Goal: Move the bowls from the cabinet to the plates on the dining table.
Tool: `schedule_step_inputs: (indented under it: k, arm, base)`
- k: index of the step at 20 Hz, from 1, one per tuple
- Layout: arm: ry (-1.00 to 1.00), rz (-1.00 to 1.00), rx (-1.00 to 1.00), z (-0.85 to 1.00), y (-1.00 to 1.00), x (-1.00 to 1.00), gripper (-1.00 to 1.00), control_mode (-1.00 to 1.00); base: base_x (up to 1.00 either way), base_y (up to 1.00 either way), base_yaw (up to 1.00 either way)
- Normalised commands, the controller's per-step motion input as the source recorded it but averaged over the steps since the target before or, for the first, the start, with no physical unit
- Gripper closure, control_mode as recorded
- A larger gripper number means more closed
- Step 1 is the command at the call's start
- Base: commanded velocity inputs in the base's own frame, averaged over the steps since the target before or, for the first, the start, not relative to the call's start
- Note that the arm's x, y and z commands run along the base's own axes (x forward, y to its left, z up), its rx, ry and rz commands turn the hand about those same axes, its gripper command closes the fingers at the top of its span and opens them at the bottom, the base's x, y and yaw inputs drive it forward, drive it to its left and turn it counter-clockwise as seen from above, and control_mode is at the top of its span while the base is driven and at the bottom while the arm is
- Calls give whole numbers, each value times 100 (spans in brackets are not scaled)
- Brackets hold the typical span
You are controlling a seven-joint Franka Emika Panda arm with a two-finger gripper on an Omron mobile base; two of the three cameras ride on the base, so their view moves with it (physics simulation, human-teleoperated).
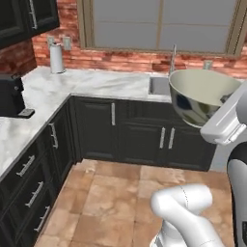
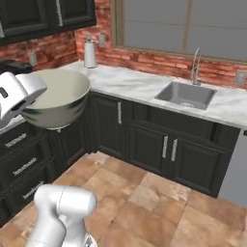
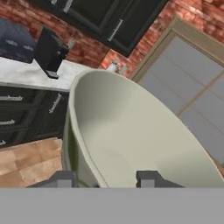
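Note:
My gripper (image 3: 105, 180) is shut on the rim of a glossy grey-green bowl (image 3: 131, 140) with a cream inside. One finger sits inside the rim and one outside. The bowl (image 1: 200, 96) hangs tilted in the air above the floor, in front of the sink counter, with the white hand at its lower right. From the other side the bowl (image 2: 58, 99) is at the left, and the gripper (image 2: 30, 102) grips its near edge. The dark wall cabinet (image 1: 29, 17) (image 2: 53, 14) (image 3: 109, 22) hangs at the upper left, its doors shut. The plates and dining table are out of view.
An L-shaped marble counter (image 1: 96, 82) runs over dark base cabinets (image 1: 120, 130). It carries a black coffee machine (image 1: 9, 94), a paper towel roll (image 1: 57, 58) and a sink (image 2: 185, 94) with a faucet under the window. The tiled floor (image 1: 111, 193) lies open ahead.

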Motion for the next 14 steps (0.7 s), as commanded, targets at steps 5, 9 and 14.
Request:
schedule_step_inputs:
  k: [5, 9, 14]
  arm:
    - [0, 0, 0, 0, 0, 0, 100, 100]
    - [0, 0, 0, 0, 0, 0, 100, 100]
    - [0, 0, 0, 0, 0, 0, 100, 100]
  base:
    - [100, -4, -15]
    - [100, -33, -11]
    - [100, -46, -15]
